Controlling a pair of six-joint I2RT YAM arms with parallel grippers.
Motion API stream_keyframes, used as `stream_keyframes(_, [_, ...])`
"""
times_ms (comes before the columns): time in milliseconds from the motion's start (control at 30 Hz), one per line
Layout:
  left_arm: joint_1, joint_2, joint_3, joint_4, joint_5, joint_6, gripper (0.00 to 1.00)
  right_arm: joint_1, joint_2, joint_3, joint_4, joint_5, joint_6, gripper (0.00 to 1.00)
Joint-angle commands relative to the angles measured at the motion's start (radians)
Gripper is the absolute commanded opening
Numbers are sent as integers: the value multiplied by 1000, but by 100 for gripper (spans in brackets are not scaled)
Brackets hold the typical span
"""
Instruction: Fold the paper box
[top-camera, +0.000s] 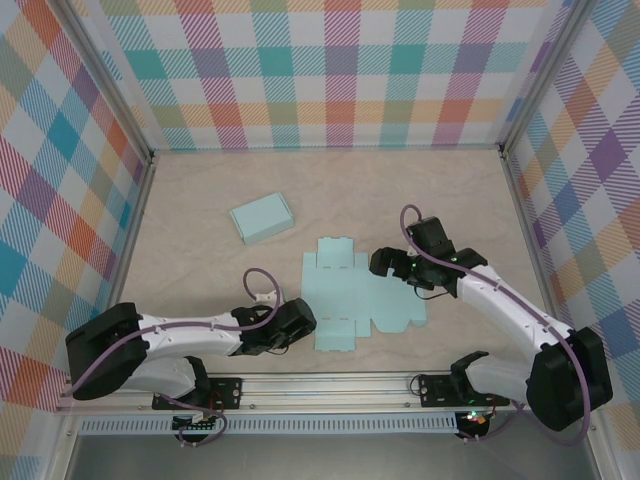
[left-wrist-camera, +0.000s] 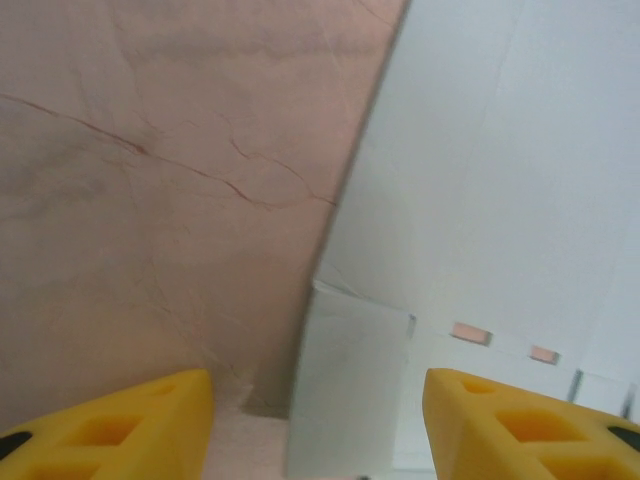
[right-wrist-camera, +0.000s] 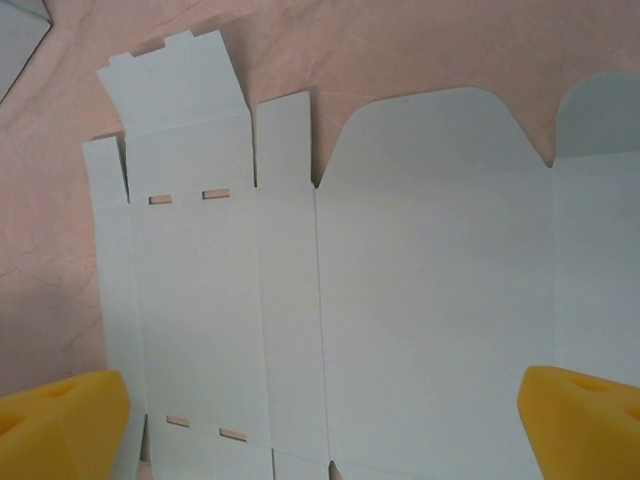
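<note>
The paper box (top-camera: 352, 298) lies unfolded as a flat pale blue sheet in the middle of the table. My left gripper (top-camera: 303, 320) is at its near left corner. In the left wrist view that gripper (left-wrist-camera: 315, 398) is open, and a small side flap (left-wrist-camera: 350, 385) stands up between the yellow fingers (left-wrist-camera: 130, 420), touching neither. My right gripper (top-camera: 384, 263) hovers over the sheet's far right part. Seen from the right wrist, it (right-wrist-camera: 322, 388) is open wide above the creased panels (right-wrist-camera: 420, 280), with nothing between its fingers.
A second, folded pale blue box (top-camera: 261, 218) sits on the table to the far left of the sheet. Checked walls (top-camera: 330, 70) enclose the table on three sides. A metal rail (top-camera: 330, 385) runs along the near edge.
</note>
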Motion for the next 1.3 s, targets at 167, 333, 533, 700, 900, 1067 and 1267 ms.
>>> stream_keyframes(167, [-10, -80, 6, 39, 79, 0, 57, 10, -13, 6, 4, -46, -37, 100])
stream_keyframes(333, [-10, -57, -25, 59, 109, -55, 57, 9, -33, 4, 5, -47, -40, 100])
stream_keyframes(533, [-7, -23, -22, 80, 123, -67, 57, 10, -39, -1, 6, -50, -42, 100])
stream_keyframes(700, [-2, 26, -26, 118, 151, -78, 58, 10, -39, -3, 9, -50, -45, 100])
stream_keyframes(900, [3, 57, -26, 153, 95, -76, 51, 10, -35, -1, 11, -50, -47, 100])
stream_keyframes(1067, [23, 47, -58, 218, 10, -96, 46, 9, -32, -4, 15, -48, -49, 100])
stream_keyframes(1267, [68, 54, -34, 229, -15, -40, 41, 9, 6, 3, 33, -65, -52, 100])
